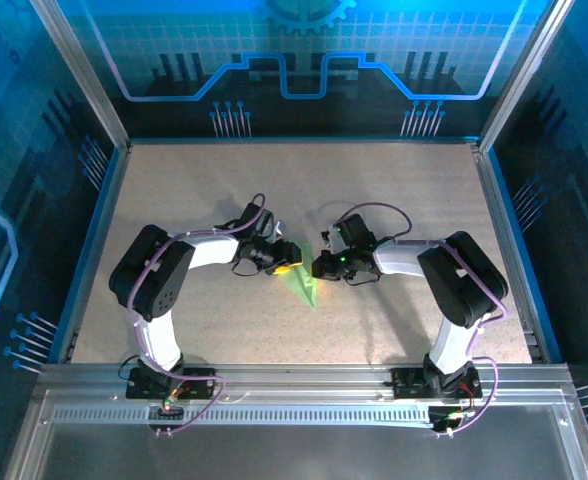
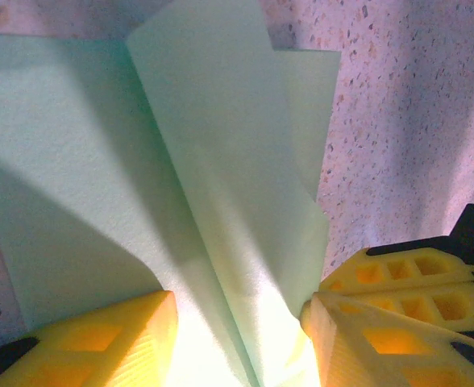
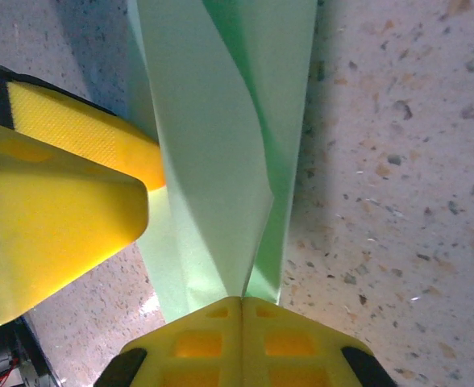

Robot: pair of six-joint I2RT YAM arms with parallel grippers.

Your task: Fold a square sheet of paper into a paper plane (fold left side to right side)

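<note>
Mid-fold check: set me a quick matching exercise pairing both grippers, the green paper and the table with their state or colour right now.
Things:
1. left gripper
2. right gripper
3. paper plane
4. table

States:
A. speckled beige
B. jaws shut, pinching the paper's right edge
C. pale green, partly folded, with flaps standing up
D. jaws apart, one yellow finger on either side of the paper

Pairs: 1-D, 2-B, 3-C, 4-A
</note>
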